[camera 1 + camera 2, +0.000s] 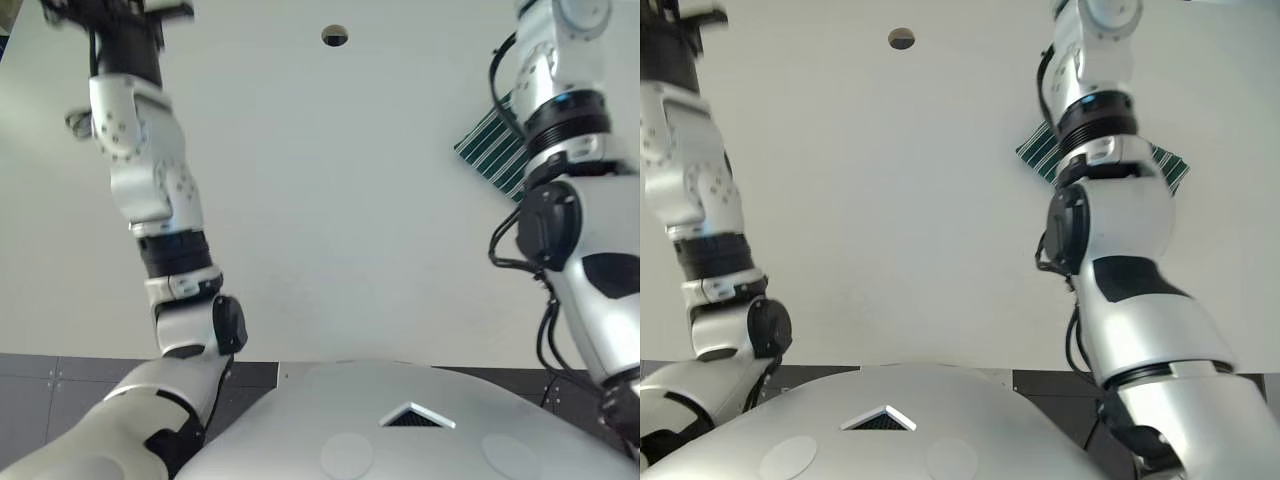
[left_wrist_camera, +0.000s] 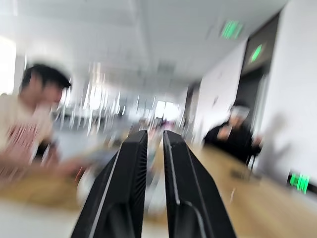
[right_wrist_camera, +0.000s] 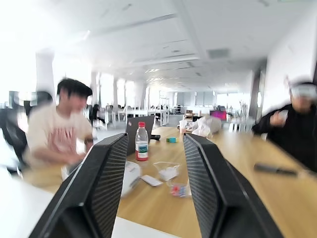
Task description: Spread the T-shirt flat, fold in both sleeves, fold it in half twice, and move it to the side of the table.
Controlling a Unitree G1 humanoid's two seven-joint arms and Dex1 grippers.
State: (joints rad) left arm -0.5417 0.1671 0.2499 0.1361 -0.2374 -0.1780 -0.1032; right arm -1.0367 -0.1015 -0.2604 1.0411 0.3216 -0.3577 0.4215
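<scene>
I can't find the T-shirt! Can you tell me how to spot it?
Look at the big white table. On its right side, partly hidden behind the robot's right arm, lies the folded T-shirt. It alone is dark green with thin white stripes.

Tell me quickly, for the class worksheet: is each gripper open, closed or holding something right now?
Left gripper: closed, with nothing between its fingers.
Right gripper: open, holding nothing.
</scene>
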